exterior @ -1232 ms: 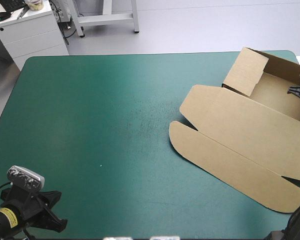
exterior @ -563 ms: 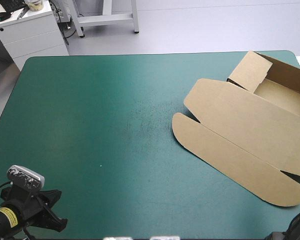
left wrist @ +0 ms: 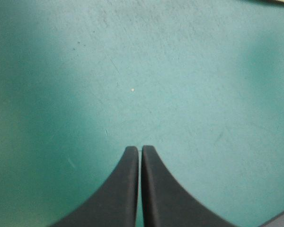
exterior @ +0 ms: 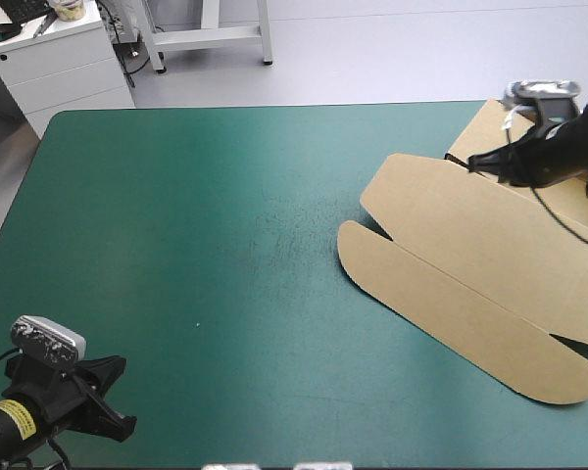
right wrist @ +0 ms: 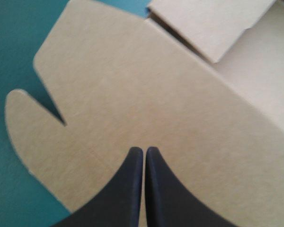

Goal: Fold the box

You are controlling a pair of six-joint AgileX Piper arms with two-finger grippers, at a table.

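The brown box lies at the table's right side. Its lid is flat, with a rounded flap toward the front, and its tray has raised walls at the far right corner. My right gripper is shut and hangs over the seam between lid and tray, holding nothing. In the right wrist view its fingertips meet above the flat lid, with the tray's raised wall ahead. My left gripper is shut near the front left corner, over bare teal-green cover.
The box's tray reaches close to the table's right and far edges. A white drawer cabinet stands beyond the far left corner.
My right arm has come in from the right and now hangs over the box's tray and lid seam. The box slid slightly toward the right edge earlier. The left gripper has barely moved.
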